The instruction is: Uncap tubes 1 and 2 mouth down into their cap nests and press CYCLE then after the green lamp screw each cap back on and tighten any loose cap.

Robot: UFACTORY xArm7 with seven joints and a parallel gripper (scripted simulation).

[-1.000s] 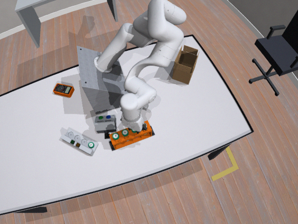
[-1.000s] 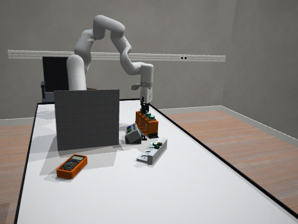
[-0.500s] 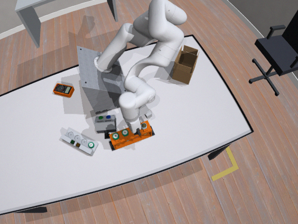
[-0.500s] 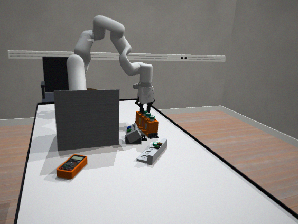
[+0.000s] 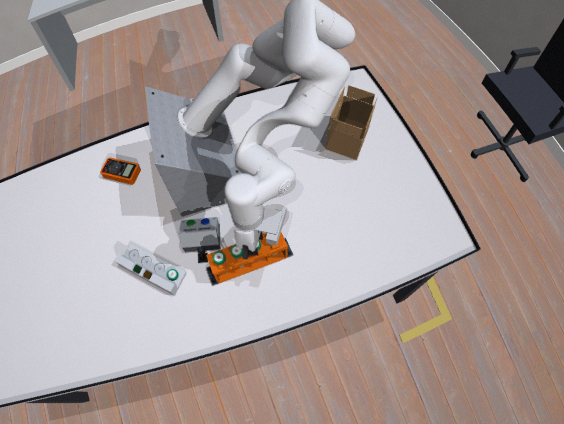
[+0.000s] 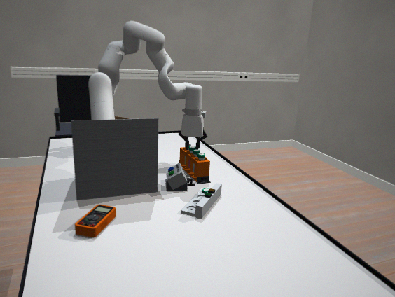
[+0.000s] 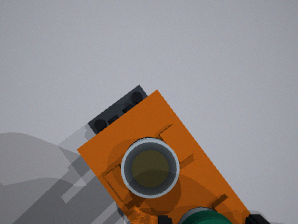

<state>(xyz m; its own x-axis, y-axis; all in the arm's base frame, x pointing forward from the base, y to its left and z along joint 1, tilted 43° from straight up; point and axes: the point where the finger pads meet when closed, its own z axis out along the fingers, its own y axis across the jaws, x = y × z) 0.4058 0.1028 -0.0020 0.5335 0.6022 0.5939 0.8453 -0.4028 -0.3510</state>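
Note:
The orange decapping station (image 5: 248,258) stands near the table's front edge. In the wrist view its end tube (image 7: 150,168) is open, with no cap on it. One green-rimmed cap (image 5: 172,273) lies in the end nest of the white cap tray (image 5: 148,268). My gripper (image 5: 248,248) points straight down over the tube beside the open one. Its fingers stand on either side of that tube's green cap (image 7: 202,217) with a small gap, so it is open around the cap. Two more capped tubes (image 5: 218,258) stand beyond it.
The grey key housing (image 5: 199,233) with the green key (image 5: 190,223) and blue key (image 5: 204,221) stands just behind the station. A grey upright panel (image 6: 115,157), an orange multimeter (image 5: 120,170) and a cardboard box (image 5: 351,121) also stand on the table.

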